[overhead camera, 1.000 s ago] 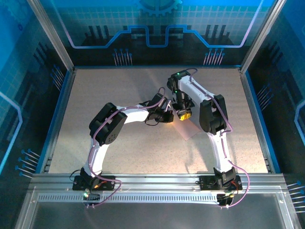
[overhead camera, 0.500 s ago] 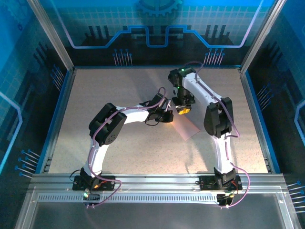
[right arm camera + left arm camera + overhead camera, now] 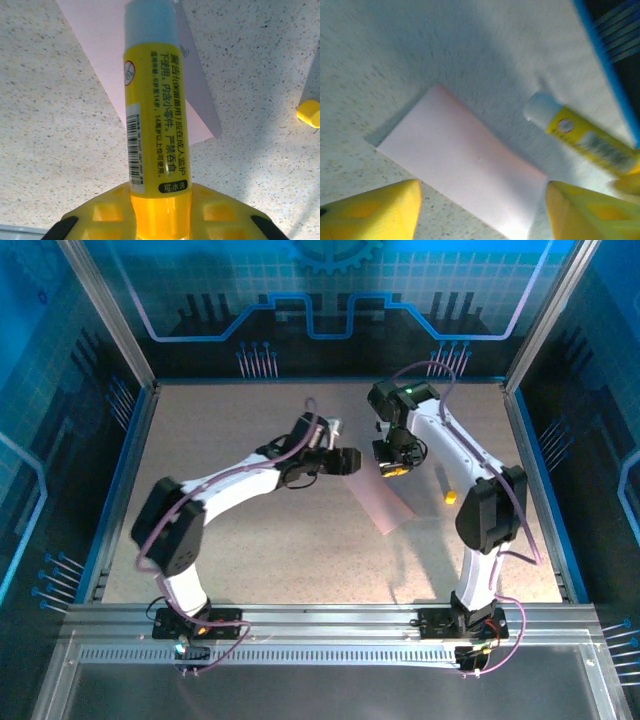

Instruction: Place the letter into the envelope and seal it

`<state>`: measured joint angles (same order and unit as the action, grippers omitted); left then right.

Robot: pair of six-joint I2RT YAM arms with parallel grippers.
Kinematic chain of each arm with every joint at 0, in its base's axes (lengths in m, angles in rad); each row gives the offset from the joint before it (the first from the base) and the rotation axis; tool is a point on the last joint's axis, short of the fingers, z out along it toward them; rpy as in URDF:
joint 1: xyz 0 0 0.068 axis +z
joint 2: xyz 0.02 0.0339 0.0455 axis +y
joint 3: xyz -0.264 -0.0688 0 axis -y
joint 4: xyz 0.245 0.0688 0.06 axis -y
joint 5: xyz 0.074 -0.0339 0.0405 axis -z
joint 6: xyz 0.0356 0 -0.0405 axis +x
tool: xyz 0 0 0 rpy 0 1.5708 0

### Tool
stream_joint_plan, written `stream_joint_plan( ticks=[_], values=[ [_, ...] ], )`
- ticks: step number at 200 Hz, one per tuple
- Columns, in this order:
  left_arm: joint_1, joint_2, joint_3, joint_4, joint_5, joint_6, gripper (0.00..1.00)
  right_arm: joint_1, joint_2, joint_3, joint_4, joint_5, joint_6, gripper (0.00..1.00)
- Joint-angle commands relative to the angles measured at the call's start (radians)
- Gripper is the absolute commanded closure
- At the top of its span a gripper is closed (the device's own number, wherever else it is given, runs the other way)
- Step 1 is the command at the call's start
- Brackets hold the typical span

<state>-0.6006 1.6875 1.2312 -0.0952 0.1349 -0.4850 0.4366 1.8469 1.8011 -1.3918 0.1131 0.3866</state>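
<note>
The pale pink envelope point(image 3: 381, 503) lies flat and slanted at mid-table, also seen below my left wrist as the envelope point(image 3: 465, 165) and as the envelope point(image 3: 197, 97). The tan letter is out of view. My left gripper point(image 3: 345, 462) hovers by the envelope's far left corner, open, and nothing sits between its yellow fingers point(image 3: 375, 210). My right gripper point(image 3: 392, 466) is shut on a yellow glue stick point(image 3: 155, 115). The stick's uncapped pale tip points down over the envelope's far end. The left wrist view catches the glue stick point(image 3: 580, 140) beside the envelope.
A small yellow cap point(image 3: 450, 497) rests on the speckled table point(image 3: 250, 530) right of the envelope; it shows as the cap point(image 3: 310, 112) at the right wrist view's edge. Blue rails border the table. Free room lies left and in front of the envelope.
My left arm swung its elbow out to the left and its gripper drew back off the envelope. My right arm shifted back and to the right with the glue stick, uncovering the yellow cap.
</note>
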Motion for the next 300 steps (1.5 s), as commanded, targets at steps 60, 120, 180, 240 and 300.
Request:
stream_joint_plan(
  ticks=[60, 120, 180, 240, 300],
  values=[
    [0.073, -0.367, -0.292, 0.28, 0.116, -0.543, 0.17, 0.085, -0.326, -0.282, 0.529, -0.118, 0.137, 1.0],
    [0.081, -0.336, -0.317, 0.435, 0.174, -0.694, 0.17, 0.168, -0.428, -0.437, 0.822, -0.186, 0.187, 1.0],
    [0.085, -0.251, -0.291, 0.549, 0.208, -0.755, 0.24, 0.241, -0.469, -0.504, 0.934, -0.161, 0.2, 1.0],
    [0.084, -0.227, -0.27, 0.561, 0.214, -0.757, 0.42, 0.262, -0.47, -0.532, 0.965, -0.167, 0.209, 1.0],
    [0.084, -0.226, -0.272, 0.571, 0.209, -0.755, 0.72, 0.263, -0.462, -0.534, 0.949, -0.177, 0.212, 1.0]
  ],
)
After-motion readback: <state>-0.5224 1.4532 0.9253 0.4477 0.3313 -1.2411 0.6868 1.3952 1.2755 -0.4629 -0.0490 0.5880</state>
